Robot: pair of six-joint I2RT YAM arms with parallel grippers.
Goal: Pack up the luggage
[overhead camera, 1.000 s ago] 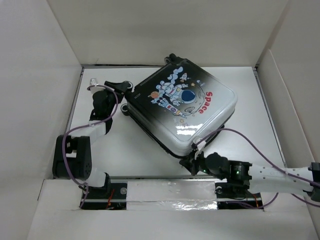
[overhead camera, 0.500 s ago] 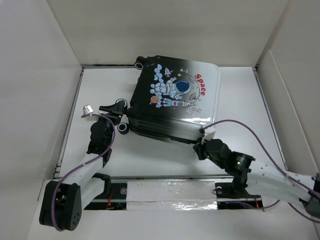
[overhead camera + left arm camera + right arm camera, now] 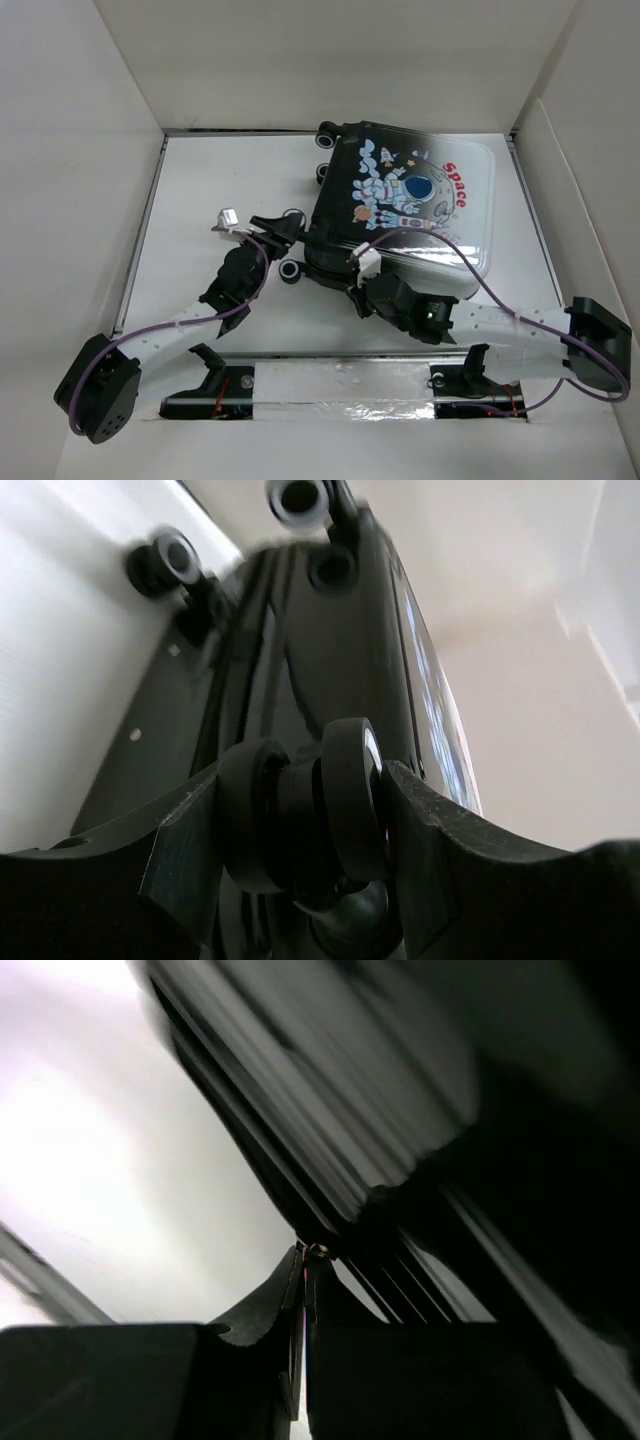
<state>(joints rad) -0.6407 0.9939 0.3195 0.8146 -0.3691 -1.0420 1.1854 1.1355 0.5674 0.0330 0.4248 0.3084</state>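
Two arms meet the closed luggage (image 3: 415, 200), lying far right on the table (image 3: 200, 190): left gripper (image 3: 283, 232) and right gripper (image 3: 362, 288) are at its near edge.

Left wrist: your fingers clamp a caster wheel (image 3: 300, 815).

Right wrist: your fingers are pinched on what looks like the zipper pull (image 3: 316, 1252). You're likely zipping up; next, drag steadily along the seam.

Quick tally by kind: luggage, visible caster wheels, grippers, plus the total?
luggage: 1
caster wheels: 4
grippers: 2 (left gripper, right gripper)
Total: 7
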